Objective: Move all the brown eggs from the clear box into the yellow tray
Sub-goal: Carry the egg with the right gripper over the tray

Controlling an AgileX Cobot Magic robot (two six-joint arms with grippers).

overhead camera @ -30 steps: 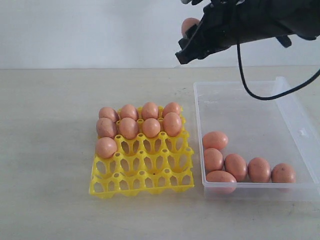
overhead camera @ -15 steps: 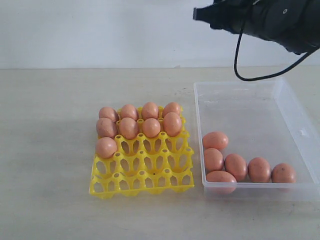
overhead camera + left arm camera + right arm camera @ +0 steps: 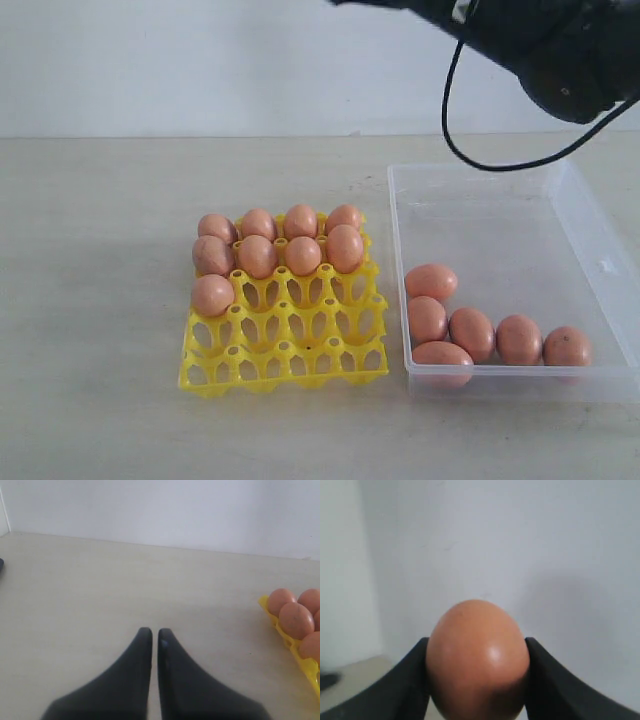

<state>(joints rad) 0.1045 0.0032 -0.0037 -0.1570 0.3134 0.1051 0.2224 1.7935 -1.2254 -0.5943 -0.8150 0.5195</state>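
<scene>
A brown egg (image 3: 477, 660) is being pinched by the right gripper (image 3: 477, 652), well above the yellow tray (image 3: 285, 345). It is best being lowered slowly into a free third-row cup of the tray and released gently. Six brown eggs (image 3: 471, 333) are being left in the clear box (image 3: 480, 210) right of the tray. The left gripper (image 3: 151, 635) is being held pressed together.

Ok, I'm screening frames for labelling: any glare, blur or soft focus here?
Exterior view: even light, yellow tray sharp. Right wrist view: small glare spot on the held brown egg, edges slightly soft. Left wrist view: left claw soft-edged up close.
</scene>
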